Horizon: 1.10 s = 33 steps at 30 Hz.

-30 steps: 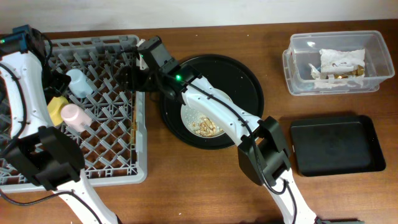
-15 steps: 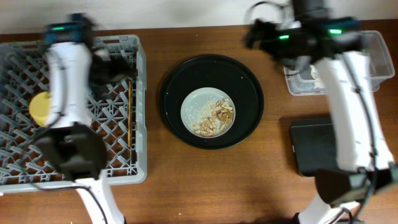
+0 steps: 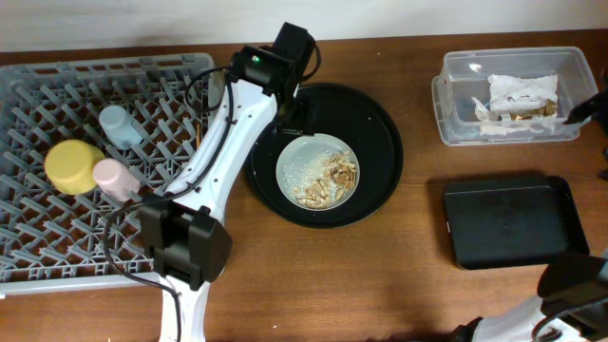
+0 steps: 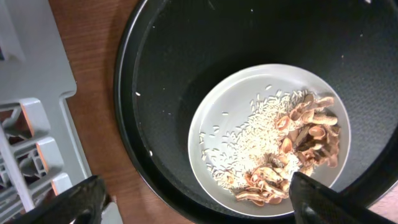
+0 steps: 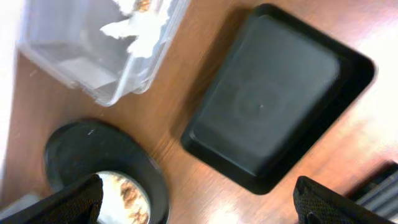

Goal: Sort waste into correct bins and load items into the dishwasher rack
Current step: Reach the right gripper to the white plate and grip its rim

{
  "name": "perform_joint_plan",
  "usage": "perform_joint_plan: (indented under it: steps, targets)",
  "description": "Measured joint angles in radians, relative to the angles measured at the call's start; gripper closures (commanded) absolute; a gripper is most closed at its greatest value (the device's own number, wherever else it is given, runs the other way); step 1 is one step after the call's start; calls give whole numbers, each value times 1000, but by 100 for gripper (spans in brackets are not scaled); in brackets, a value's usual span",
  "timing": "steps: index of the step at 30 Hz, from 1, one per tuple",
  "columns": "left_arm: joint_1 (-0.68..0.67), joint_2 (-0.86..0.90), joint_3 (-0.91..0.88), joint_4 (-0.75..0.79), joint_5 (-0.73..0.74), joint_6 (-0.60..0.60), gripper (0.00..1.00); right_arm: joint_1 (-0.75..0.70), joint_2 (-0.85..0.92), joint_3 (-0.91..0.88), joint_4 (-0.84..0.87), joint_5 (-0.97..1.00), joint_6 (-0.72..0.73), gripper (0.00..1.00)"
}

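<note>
The grey plate with beige food scraps and rice lies on the round black tray. My left gripper is open and empty, hovering over the plate and scraps. The dishwasher rack holds the yellow bowl, blue cup and pink cup; the chopsticks lie at its right side. The clear tub holds the napkins. The flat black tray is empty. My right gripper is open, high at the far right edge.
The round black tray sits mid-table between the rack and the bins. The rack's wall is just left of it in the left wrist view. The right arm shows only at the right edge, over the tub.
My right arm has pulled back from the rack's right side to the far right edge. My left arm has swung from the rack to above the plate on the round tray.
</note>
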Motion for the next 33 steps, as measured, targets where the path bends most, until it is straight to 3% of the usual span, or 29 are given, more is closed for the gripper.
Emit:
perform_joint_plan:
  steps: [4, 8, 9, 10, 12, 13, 14, 18, 19, 20, 25, 27, 33]
  targets:
    - [43, 62, 0, 1, 1, 0, 7, -13, -169, -4, 0, -82, -162, 2]
    - [87, 90, 14, 2, 1, -5, 18, 100, -383, -2, 0, -104, -228, 1]
    - [99, 90, 33, -10, 1, -17, 19, 143, -392, -1, 0, -103, -230, 3]
    - [117, 95, 77, -50, 4, -29, 19, 222, -393, -1, 0, -108, -232, 15]
    - [206, 97, 206, -122, 6, -82, 19, 396, -360, -2, 15, -113, -240, 21]
    - [249, 97, 249, -157, 9, -109, 7, 479, -341, -2, 43, -115, -241, 20]
    - [350, 97, 323, -219, 12, -158, 0, 600, -298, -2, 96, -118, -243, 17]
    - [634, 97, 376, -312, 58, -246, 1, 879, -99, -1, 268, -89, -163, 29]
    - [676, 97, 376, -323, 66, -255, 1, 961, 6, 0, 318, -50, -112, 41]
    - [717, 97, 376, -327, 77, -265, 1, 1011, 96, -3, 341, -23, -73, 43]
    - [809, 97, 376, -327, 101, -269, 1, 1199, 468, -5, 554, 58, 64, 47]
    - [841, 97, 376, -327, 102, -269, 1, 1250, 520, -5, 582, 109, 107, 56]
    - [853, 97, 376, -327, 103, -272, 1, 1400, 544, -4, 594, 446, 221, 57]
